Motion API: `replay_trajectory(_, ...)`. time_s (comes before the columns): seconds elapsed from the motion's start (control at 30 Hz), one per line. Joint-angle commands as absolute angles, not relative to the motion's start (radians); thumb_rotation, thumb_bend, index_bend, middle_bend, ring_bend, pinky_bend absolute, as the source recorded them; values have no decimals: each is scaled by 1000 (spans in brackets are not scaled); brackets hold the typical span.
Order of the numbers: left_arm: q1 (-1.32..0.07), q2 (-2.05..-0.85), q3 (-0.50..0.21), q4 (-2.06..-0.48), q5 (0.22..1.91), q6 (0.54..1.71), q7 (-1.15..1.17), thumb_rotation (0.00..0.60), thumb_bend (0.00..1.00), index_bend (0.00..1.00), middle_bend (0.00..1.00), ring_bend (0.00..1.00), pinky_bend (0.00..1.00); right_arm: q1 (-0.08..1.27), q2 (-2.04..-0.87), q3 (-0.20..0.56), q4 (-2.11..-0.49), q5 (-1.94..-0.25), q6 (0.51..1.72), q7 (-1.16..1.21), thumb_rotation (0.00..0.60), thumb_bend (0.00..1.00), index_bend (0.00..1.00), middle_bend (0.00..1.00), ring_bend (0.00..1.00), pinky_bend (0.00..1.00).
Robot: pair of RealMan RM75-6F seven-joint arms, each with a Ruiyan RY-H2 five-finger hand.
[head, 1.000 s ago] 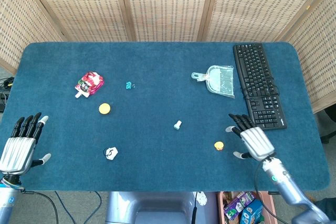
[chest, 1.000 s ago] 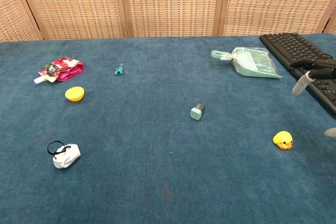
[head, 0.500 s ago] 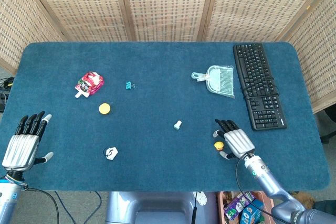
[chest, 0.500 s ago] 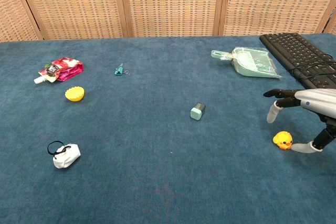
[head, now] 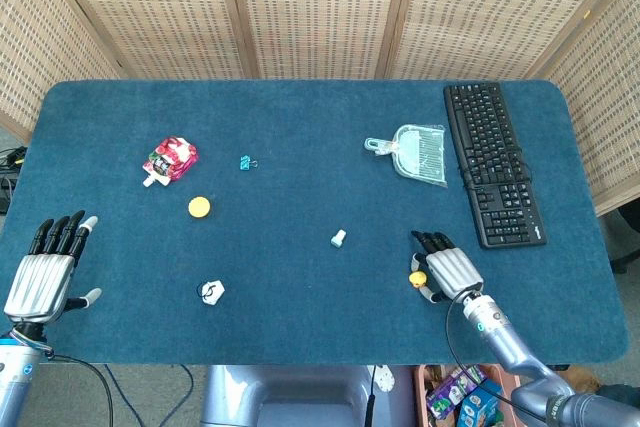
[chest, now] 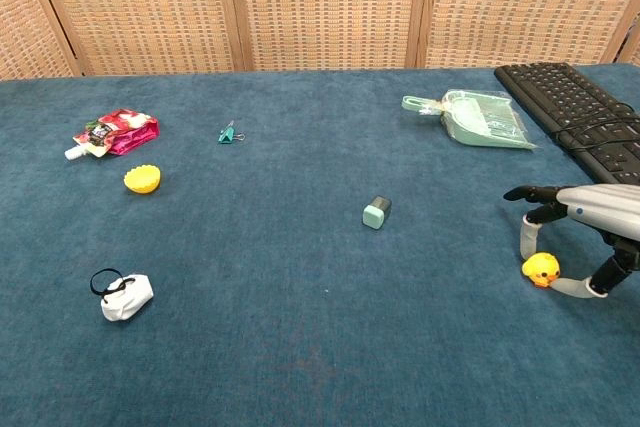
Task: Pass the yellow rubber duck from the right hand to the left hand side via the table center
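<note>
The yellow rubber duck (head: 415,276) (chest: 540,269) sits on the blue table (head: 300,107) near the front right. My right hand (head: 450,269) (chest: 585,217) is over and beside it. A finger curls down onto the duck's far side and the thumb presses its near side, so the duck is pinched while it rests on the cloth. My left hand (head: 45,272) hovers at the front left corner with its fingers apart and nothing in it. The chest view does not show the left hand.
A black keyboard (head: 495,162) (chest: 575,97) and a pale green dustpan (head: 415,152) lie behind the right hand. A small teal block (head: 338,238) sits mid-table. On the left lie a white bundle (head: 211,293), an orange disc (head: 199,207), a red pouch (head: 170,159) and a teal clip (head: 245,162).
My right hand has moved left and down from beside the keyboard to the duck, and its fingers have curled in around it. The left hand has barely shifted.
</note>
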State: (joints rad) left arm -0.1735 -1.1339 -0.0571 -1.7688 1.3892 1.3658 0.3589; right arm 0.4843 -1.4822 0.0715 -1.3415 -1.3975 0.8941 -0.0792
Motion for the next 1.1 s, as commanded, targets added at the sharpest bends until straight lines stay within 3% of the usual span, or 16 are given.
replay_trajectory(0.03,-174,-1134,-57,-1768,1387,1366,358,600,0,0,0,0,0,487,-1486,72,-1337,-1394,896,-72,600,380,481,0,0,0)
replay_trajectory(0.33,-178,-1133,-55,-1768,1380,1361,356,600,0,0,0,0,0,490,-1465,82,-1376,-1412,941,-37,600,401,496,0,0,0)
replay_trajectory(0.53,-181,-1129,-56,-1770,1373,1356,347,600,0,0,0,0,0,541,-1394,138,-1495,-1474,977,13,600,407,496,0,0,0)
replay_trajectory(0.77,-185,-1115,-60,-1778,1366,1350,325,600,0,0,0,0,0,702,-1326,245,-1586,-1450,836,-33,600,430,496,0,0,0)
replay_trajectory(1.1,-188,-1085,-73,-1783,1339,1338,264,600,0,0,0,0,0,966,-1479,339,-1450,-1245,597,-178,600,436,496,0,0,0)
